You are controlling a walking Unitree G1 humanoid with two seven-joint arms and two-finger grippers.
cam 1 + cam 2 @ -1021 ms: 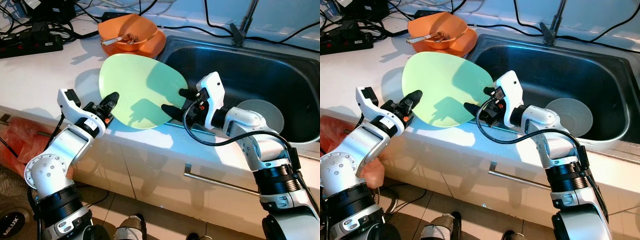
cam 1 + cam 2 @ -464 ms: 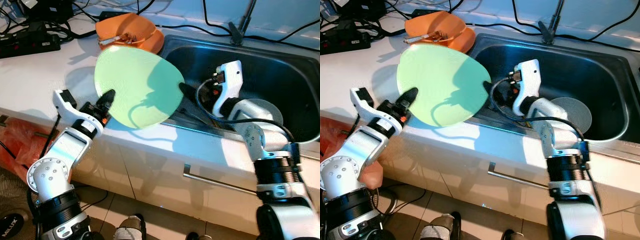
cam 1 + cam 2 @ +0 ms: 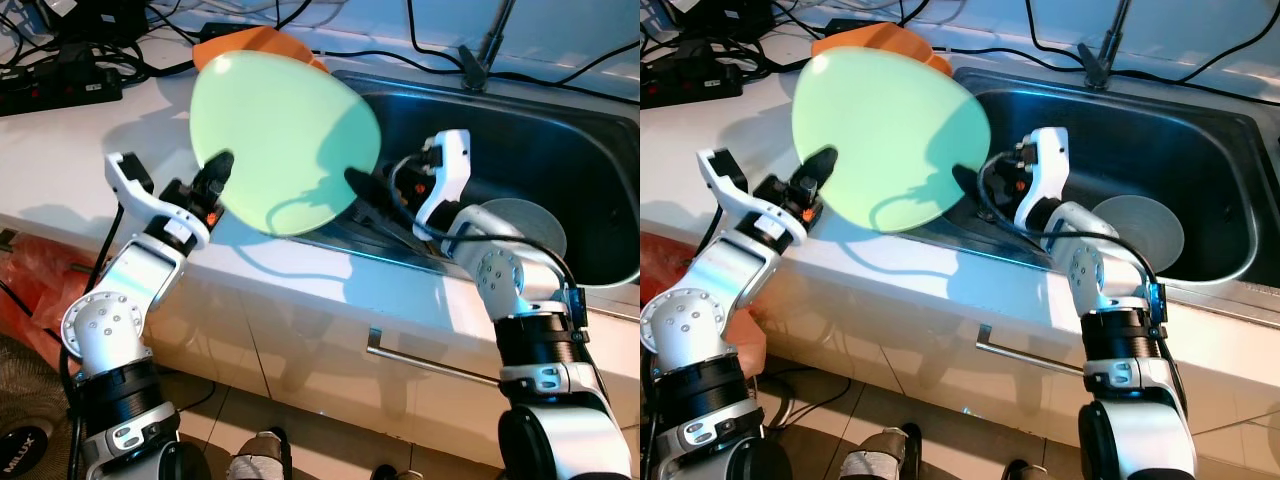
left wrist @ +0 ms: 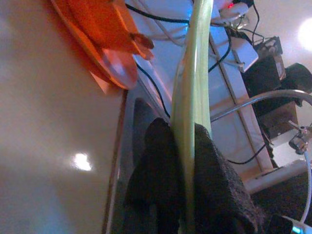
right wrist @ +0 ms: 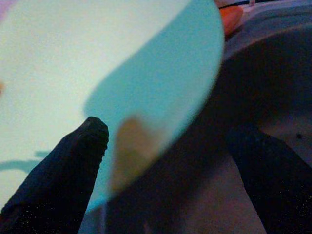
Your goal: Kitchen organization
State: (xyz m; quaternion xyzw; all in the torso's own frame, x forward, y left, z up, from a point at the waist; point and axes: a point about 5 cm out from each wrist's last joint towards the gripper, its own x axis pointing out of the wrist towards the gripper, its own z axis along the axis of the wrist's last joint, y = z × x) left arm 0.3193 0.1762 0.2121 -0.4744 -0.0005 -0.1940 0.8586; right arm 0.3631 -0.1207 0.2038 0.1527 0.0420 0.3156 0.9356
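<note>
Here the left gripper (image 3: 215, 172) is clamped on the lower left edge of a pale green plate (image 3: 285, 140), its two black fingers (image 4: 214, 185) pinching the rim from both sides, and the plate is held tilted up off the white countertop (image 3: 90, 150), over the counter's edge beside the steel sink (image 3: 520, 140). The right gripper (image 3: 372, 192) sits just at the plate's right edge above the sink rim, its fingers (image 5: 63, 170) spread apart and not gripping the plate. Behind the plate, orange dishes (image 3: 895, 40) rest on the counter. A grey plate (image 3: 525, 225) lies in the sink basin. Black cables (image 3: 70, 60) run along the back of the counter.
</note>
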